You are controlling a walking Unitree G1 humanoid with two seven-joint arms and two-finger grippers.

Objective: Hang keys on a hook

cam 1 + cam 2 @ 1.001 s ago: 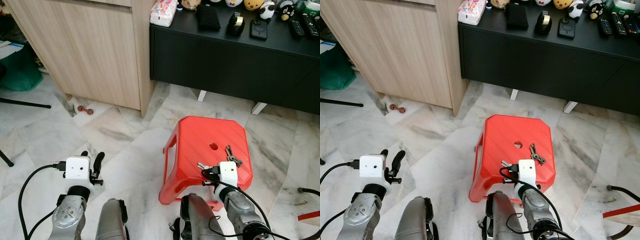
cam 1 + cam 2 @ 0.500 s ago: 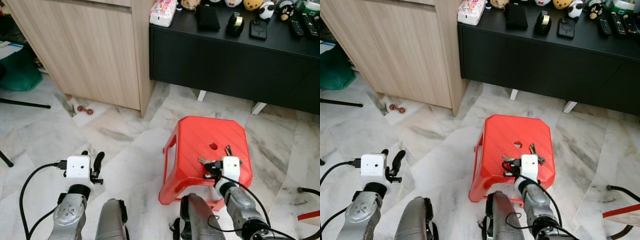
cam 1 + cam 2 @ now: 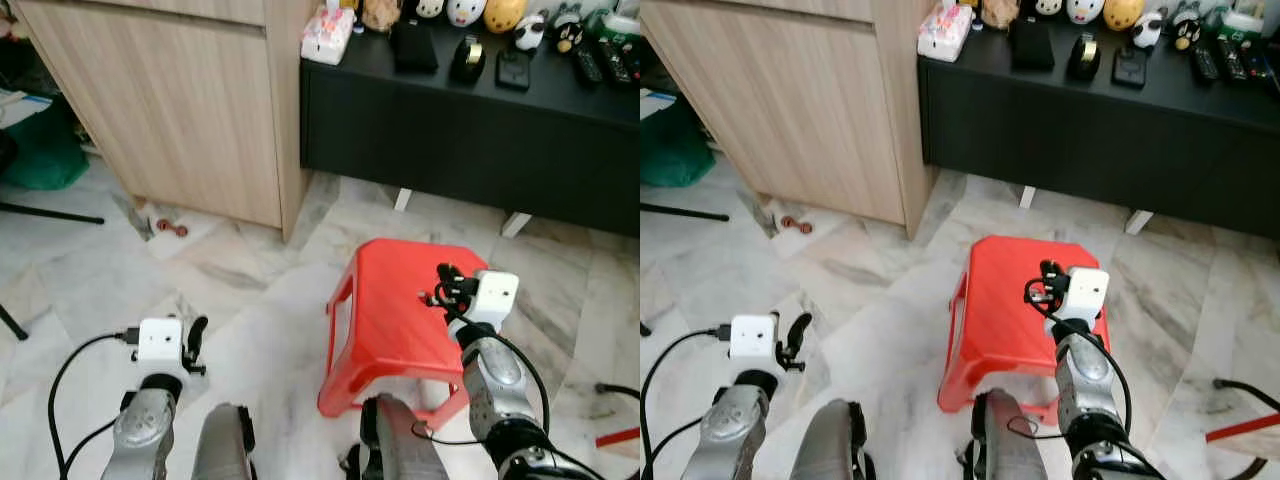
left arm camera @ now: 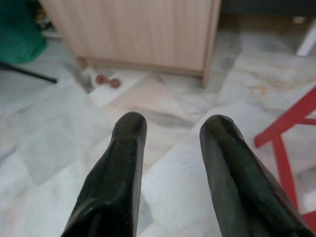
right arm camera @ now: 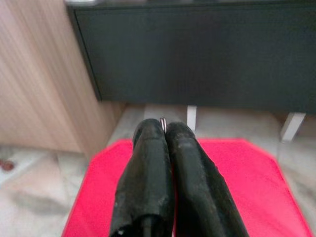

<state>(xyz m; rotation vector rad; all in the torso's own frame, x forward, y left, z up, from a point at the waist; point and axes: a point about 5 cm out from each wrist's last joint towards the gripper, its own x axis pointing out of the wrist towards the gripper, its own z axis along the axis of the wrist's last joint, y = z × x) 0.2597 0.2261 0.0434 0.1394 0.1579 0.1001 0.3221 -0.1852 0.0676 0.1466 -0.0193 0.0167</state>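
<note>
Compared with one second before, my right gripper [image 3: 446,285] had risen from the seat of the red stool [image 3: 390,320] and was now held above its far part. What lay beside the small hole of the seat was now hidden behind the gripper; in the right wrist view a small piece of metal stood out between my two pressed-together fingers [image 5: 148,163], so the fingers were closed on the keys. In the head views I could not make out the keys themselves, only the dark fingertips in front of the white wrist camera. The camera also had tilted a little, so that more of the top of the black cabinet [image 3: 470,130] was visible.

My left gripper [image 3: 192,338] stayed low at my left side over the marble floor [image 3: 120,270], as before, with its fingers [image 4: 118,173] apart and nothing between them.

The stool stood free on the floor, with open floor on its left and in front of it. Beyond it was the black cabinet on white legs, near the far edge of the stool but not touching. To the left of this the wooden cabinet [image 3: 180,100] made a corner, and a small red object [image 3: 166,227] lay at its base. A dark tubular furniture leg stood on the floor at the far right.
</note>
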